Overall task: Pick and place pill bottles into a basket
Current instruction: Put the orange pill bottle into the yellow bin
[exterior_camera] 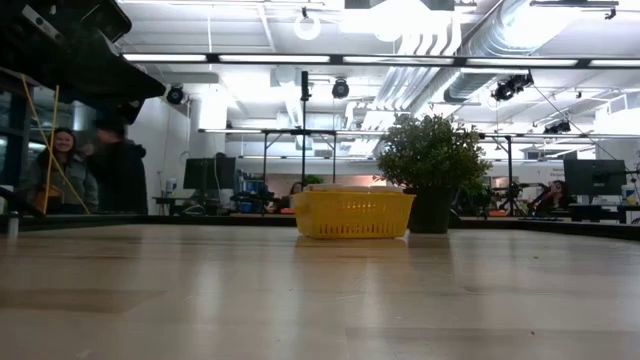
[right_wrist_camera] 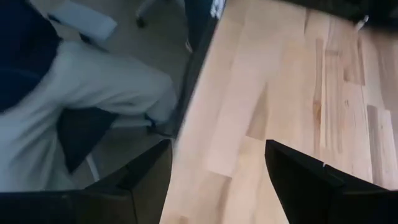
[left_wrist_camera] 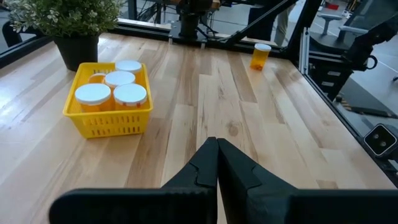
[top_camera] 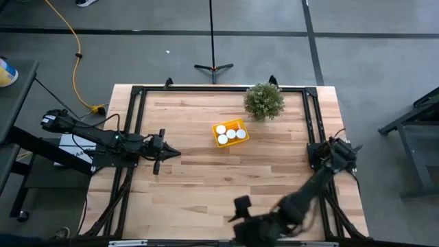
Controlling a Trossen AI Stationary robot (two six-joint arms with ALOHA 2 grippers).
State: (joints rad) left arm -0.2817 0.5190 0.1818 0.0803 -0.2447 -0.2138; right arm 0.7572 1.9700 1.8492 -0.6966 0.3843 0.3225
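Note:
The yellow basket [top_camera: 230, 132] stands on the table near its far middle, beside the potted plant, and holds several white-capped orange pill bottles [left_wrist_camera: 112, 87] upright. It also shows in the low view [exterior_camera: 352, 213]. One more pill bottle [left_wrist_camera: 261, 55] stands on its base on the wood close to the right arm's base. My left gripper [top_camera: 173, 152] is shut and empty, left of the basket; its fingers show in its wrist view [left_wrist_camera: 217, 158]. My right gripper [top_camera: 240, 206] is open and empty over the table's near edge, as its wrist view shows [right_wrist_camera: 217, 180].
A bushy potted plant [top_camera: 264, 101] stands just beyond the basket to its right. A black frame [top_camera: 137, 92] runs round the tabletop. A person's leg in light trousers [right_wrist_camera: 106, 87] is just past the table's near edge. People [exterior_camera: 60, 170] are in the room behind.

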